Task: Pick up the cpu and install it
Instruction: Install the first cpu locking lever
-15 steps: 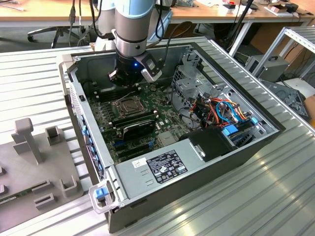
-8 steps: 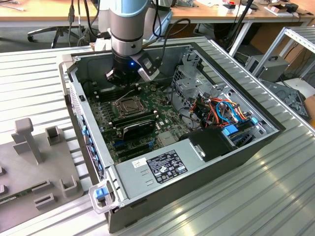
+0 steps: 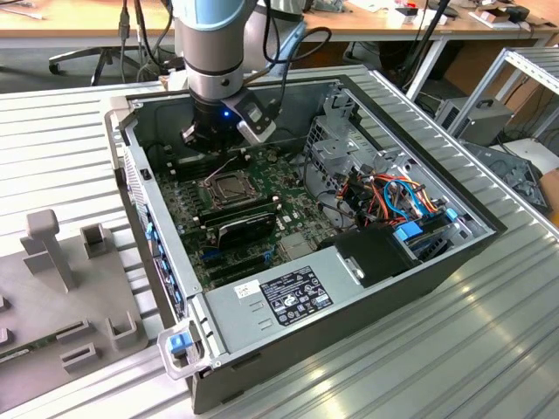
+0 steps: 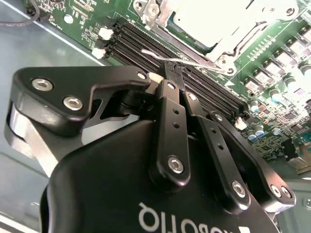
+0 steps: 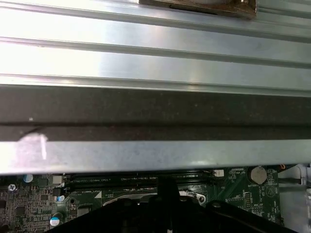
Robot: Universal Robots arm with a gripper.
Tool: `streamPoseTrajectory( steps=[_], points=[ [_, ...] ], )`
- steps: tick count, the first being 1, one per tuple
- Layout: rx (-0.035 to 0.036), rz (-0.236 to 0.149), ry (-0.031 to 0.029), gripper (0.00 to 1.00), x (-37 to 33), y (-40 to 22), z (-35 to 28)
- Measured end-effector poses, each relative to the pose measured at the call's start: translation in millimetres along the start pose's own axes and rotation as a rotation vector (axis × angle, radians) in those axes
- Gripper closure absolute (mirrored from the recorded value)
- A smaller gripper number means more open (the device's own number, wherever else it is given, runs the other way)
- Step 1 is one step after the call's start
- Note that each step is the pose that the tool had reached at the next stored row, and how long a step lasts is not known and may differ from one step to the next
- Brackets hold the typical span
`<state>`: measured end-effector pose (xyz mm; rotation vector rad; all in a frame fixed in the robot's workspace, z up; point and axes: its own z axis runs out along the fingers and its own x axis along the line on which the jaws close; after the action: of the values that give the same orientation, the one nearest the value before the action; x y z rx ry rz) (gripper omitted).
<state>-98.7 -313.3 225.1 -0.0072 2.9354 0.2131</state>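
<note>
Ribbed table [image 3: 419, 349]; one case [image 3: 472, 205], one pincer [image 4: 171, 73].

The exterior view is evenly lit and quite sharp, with soft glare on the ribbed metal table [image 3: 489, 349]. In the second wrist view the socket [image 4: 214, 22] is overexposed, almost white, and the near black gripper [image 4: 171, 73] is sharp. In the first wrist view the metal ribs [image 5: 146, 58] shine strongly.
</note>
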Motion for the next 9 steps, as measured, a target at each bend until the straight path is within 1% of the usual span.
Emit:
streamPoseTrajectory(
  steps=[3,5,9],
  points=[
    [0.0016,-0.002,-0.0088,0.89,6.1,-0.2,-1.2],
    [0.0030,-0.002,-0.0098,0.89,7.3,-0.4,-1.3],
    [0.0107,-0.002,-0.0098,0.89,7.6,-0.8,-0.3]
  ],
)
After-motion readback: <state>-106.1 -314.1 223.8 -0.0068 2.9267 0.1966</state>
